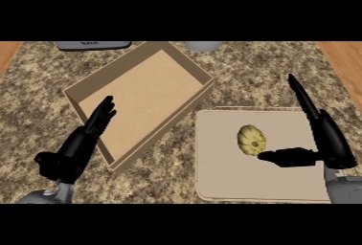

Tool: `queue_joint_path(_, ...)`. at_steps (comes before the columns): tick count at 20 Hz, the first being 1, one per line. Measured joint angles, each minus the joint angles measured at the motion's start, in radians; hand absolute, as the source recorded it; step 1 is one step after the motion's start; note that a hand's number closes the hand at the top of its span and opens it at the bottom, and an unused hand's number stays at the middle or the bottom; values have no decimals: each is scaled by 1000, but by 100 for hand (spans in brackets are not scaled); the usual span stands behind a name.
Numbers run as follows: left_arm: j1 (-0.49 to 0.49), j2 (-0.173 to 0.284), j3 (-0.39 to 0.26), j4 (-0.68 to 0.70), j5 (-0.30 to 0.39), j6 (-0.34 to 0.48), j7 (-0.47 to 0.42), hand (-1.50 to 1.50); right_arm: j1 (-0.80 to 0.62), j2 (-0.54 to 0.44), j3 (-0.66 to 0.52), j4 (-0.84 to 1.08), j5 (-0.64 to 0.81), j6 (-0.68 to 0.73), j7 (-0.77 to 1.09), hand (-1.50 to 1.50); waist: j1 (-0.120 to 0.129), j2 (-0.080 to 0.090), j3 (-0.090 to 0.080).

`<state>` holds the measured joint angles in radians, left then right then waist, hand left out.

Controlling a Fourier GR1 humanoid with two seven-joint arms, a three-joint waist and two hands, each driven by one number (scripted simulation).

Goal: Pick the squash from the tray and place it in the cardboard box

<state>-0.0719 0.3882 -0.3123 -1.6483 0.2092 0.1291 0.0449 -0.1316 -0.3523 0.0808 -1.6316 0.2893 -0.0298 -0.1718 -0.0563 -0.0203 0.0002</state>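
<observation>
The squash (pixel 252 140) lies on the tray (pixel 226 182), not yet lifted, the right hand (pixel 322 143) spread beside it grasping nothing; the left hand (pixel 81 143) rests, fingers straight, over the box (pixel 141 86).

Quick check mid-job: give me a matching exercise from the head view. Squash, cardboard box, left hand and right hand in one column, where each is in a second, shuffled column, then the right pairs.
Things:
1. squash
2. cardboard box
3. left hand
4. right hand

Places:
A. over the box's near-left wall, fingers straight
B. on the tray, by a thumb tip
C. over the tray's right side, open, thumb towards the squash
D. on the counter, left of the tray, nothing visible inside

Pairs: 1-B, 2-D, 3-A, 4-C
</observation>
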Motion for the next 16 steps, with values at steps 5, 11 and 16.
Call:
queue_joint_path(5,-30,12,-10,21,-36,-4,-2,0,84,-130,65,-25,362,-171,-86,-150,-10,9,-2)
queue_joint_path(11,-58,4,-20,40,-56,-13,7,0,256,-169,149,-212,726,-302,-2,-150,-1,9,-3)
queue_joint_path(16,-86,-15,-26,68,-74,-20,5,0,410,-167,242,-458,923,-144,184,-150,11,12,-4)
